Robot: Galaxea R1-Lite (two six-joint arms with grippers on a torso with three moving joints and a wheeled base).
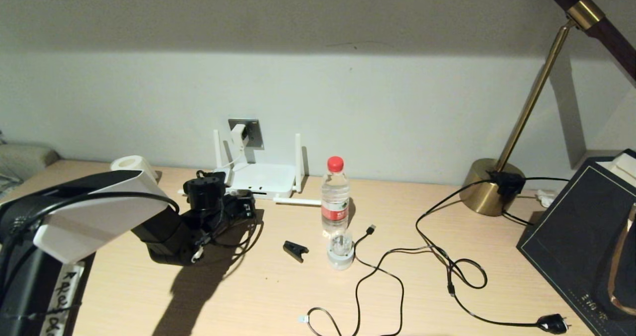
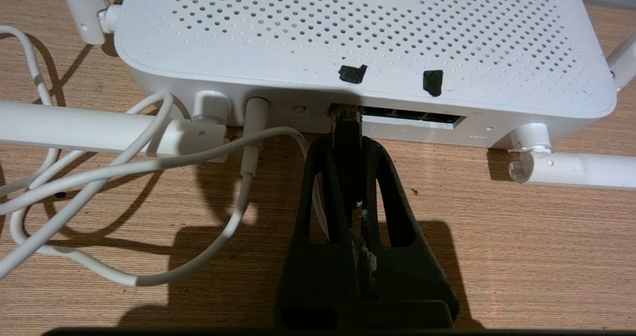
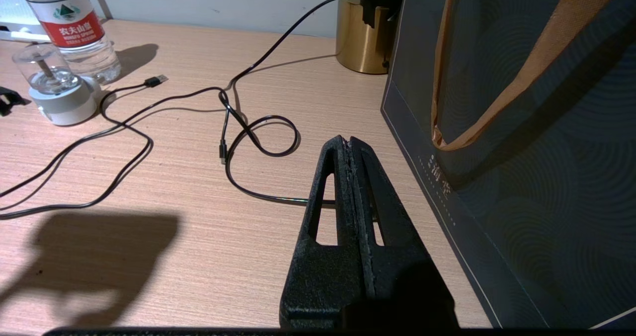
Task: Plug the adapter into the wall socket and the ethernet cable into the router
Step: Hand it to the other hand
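Lamp (image 1: 546, 67) head cut off above

White adapter (image 1: 239, 133) sits in grey wall socket (image 1: 253, 133); router (image 1: 262, 179) lies flat below.

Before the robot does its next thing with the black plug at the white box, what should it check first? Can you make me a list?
1. Adapter in the wall socket: ok, it sits on the plate.
2. Left gripper holding the ethernet cable's connector: ok, fingers shut on it.
3. Connector lined up with the router's port row: ok, its tip is at the leftmost dark port.
4. Connector fully pushed in: cannot tell, the fingers hide how deep it sits.
5. White cord away from that port: ok, it lies to one side.
6. Right gripper out of the way: ok, shut, far off by the dark bag.
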